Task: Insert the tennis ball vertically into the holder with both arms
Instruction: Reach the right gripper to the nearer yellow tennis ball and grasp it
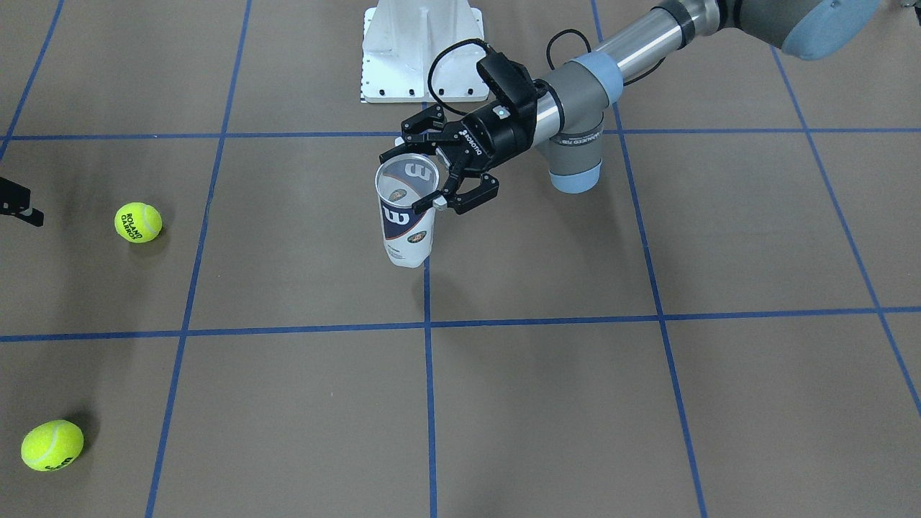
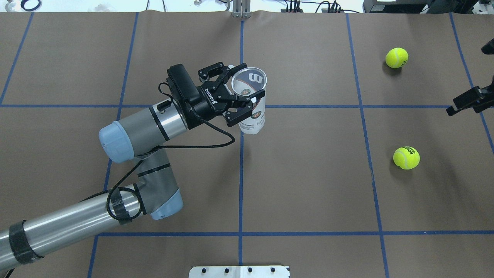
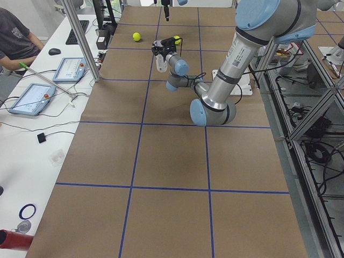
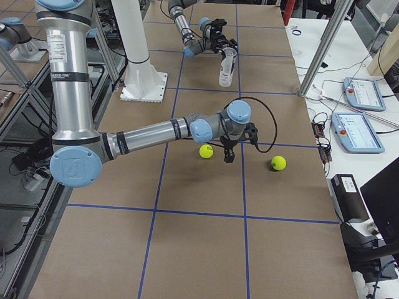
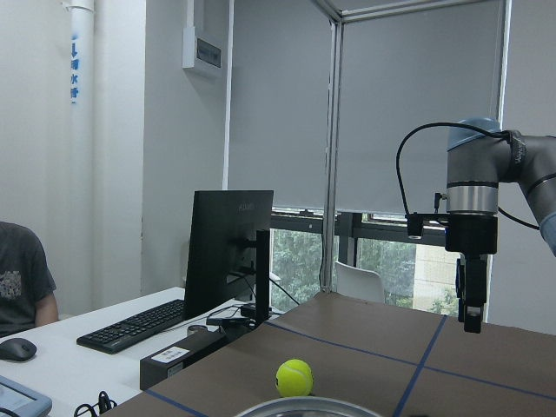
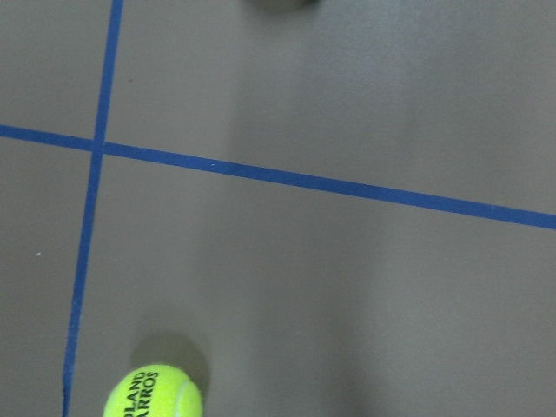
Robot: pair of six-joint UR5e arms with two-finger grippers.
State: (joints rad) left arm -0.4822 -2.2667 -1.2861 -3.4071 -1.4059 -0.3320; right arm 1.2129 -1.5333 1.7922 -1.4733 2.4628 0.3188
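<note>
The holder (image 1: 407,219) is a clear can with a navy and white "W" label, upright with its open mouth up near the table's centre line. My left gripper (image 1: 424,173) is shut on its upper rim, one finger on each side; both also show in the overhead view, holder (image 2: 252,112) and gripper (image 2: 241,90). Two yellow tennis balls lie on the robot's right side, a printed one (image 2: 406,157) and a farther one (image 2: 396,58). My right gripper (image 4: 229,158) points down above the table between them, holding nothing. It is wide open. The printed ball (image 6: 153,393) lies low left in the right wrist view.
The white pedestal base (image 1: 423,50) stands at the robot's side of the table. Blue tape lines (image 1: 427,403) grid the brown table. A desk with a monitor (image 5: 228,248) and keyboard runs along the far edge, where a person (image 3: 16,37) sits.
</note>
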